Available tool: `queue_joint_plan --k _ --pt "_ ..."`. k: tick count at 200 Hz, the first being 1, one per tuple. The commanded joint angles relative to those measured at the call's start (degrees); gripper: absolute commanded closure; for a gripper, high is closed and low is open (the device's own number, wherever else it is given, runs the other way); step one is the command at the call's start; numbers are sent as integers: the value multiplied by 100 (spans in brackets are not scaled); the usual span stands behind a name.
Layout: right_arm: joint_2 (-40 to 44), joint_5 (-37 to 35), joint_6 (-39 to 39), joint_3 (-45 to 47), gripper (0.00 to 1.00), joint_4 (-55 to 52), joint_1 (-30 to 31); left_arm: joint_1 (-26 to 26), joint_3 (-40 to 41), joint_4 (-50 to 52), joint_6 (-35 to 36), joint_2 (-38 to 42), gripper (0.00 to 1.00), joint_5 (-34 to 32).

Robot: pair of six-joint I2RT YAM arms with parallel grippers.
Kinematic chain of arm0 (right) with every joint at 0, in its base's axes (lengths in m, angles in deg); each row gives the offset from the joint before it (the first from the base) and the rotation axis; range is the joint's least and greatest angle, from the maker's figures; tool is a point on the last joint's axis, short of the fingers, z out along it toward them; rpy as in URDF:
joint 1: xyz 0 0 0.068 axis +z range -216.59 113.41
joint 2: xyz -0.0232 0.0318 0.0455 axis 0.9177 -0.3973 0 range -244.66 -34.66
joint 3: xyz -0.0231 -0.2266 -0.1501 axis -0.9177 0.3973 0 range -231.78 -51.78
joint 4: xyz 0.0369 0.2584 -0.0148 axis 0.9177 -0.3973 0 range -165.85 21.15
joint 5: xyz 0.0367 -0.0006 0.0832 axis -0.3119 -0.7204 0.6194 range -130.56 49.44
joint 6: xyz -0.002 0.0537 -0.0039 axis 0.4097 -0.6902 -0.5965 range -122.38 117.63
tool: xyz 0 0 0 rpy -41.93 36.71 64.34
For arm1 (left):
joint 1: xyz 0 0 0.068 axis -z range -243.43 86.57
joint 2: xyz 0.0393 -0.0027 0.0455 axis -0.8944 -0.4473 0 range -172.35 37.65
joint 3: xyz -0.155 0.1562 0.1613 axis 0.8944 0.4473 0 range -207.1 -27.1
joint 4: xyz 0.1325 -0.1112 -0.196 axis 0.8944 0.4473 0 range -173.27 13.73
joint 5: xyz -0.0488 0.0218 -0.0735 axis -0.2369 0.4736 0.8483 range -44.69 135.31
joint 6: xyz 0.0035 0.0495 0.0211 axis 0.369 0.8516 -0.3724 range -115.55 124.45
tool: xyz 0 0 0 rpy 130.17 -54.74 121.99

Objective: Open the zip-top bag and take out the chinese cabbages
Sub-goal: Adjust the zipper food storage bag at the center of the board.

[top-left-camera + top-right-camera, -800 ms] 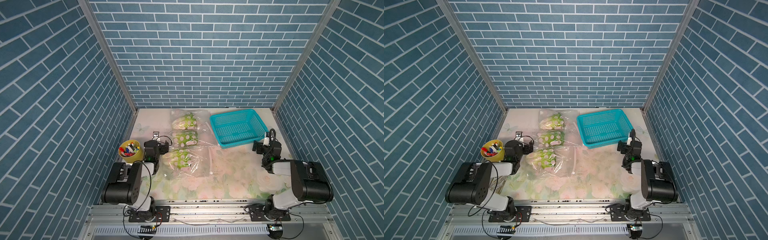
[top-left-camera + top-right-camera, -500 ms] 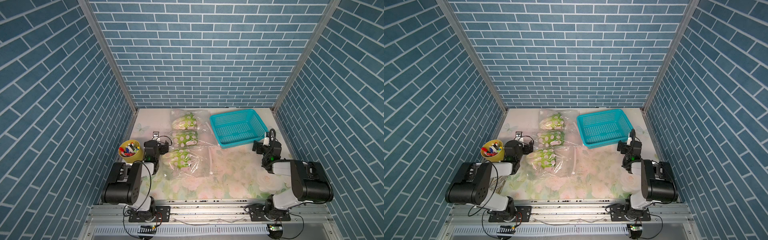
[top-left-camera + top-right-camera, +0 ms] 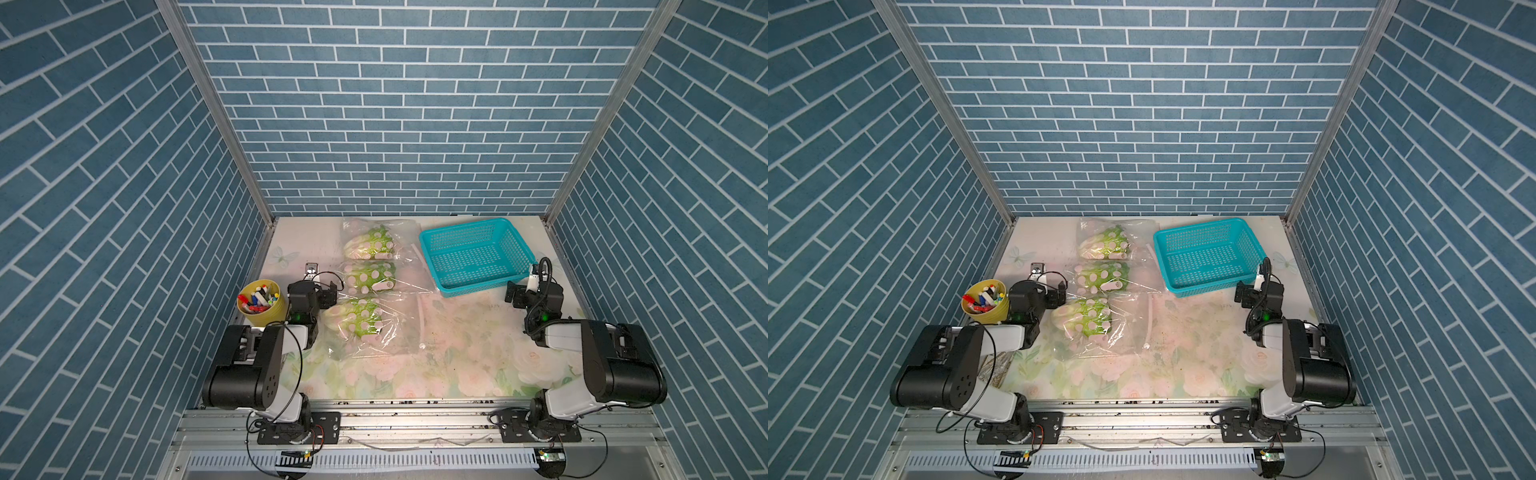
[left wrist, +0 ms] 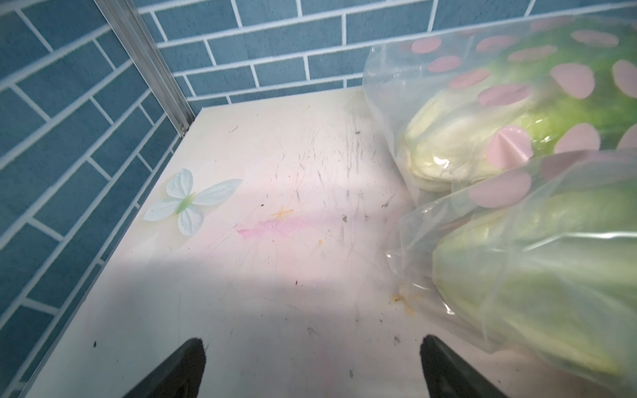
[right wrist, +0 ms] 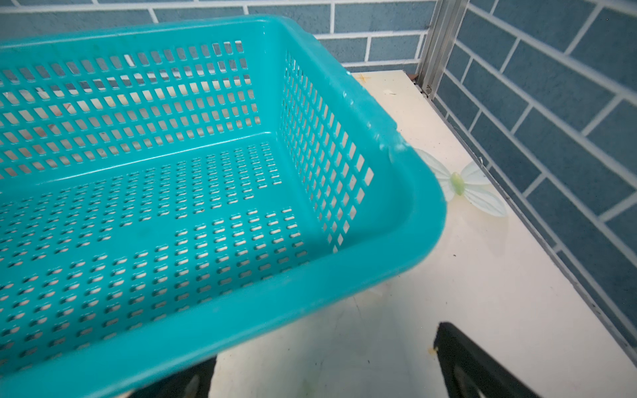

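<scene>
Left jaws: wide, empty, just beside nearest zip-top bag [image 3: 395, 332]. Inside bags, chinese cabbages [image 3: 361, 326], rowed toward counter [image 3: 457, 353] far edge; long axes crosswise, bases leftward. Right jaws: wide, empty, by basket [image 3: 473, 257], farther off.

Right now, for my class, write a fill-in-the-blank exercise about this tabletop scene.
The perforated teal plastic basket is ____.
The clear pink-dotted zip-top bags number ____.
The yellow cup of markers stands on the robot's ____ side.
The left gripper and right gripper are both ____.
Missing words: empty; three; left; open.
</scene>
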Motion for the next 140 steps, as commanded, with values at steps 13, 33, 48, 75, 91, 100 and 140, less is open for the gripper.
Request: queue_joint_plan --k 13,33,48,75,91,100,140 --pt "1576 -824 -1557 -1972 1 -3736 167 44 -1390 3023 -672 1587 0 -737" --pt "1679 1161 -2244 -2658 1 -4810 153 88 -1719 4057 -662 2534 0 -90" --pt "1745 1978 -2498 -2636 7 -4950 357 334 -2108 5141 -417 2855 0 239" --pt "1969 1702 -1666 -2890 10 -6046 1450 1590 -2362 6426 182 3211 0 103" --pt "2161 2115 -1541 -2717 15 -6094 1729 2409 -2193 6686 264 3459 0 -128" --pt "2295 2512 -1524 -2515 18 -5952 1801 2775 -2019 6639 303 3615 0 -103" --pt "2962 2250 -787 -1795 27 -5185 2316 4691 -1184 5739 801 3997 0 -459"
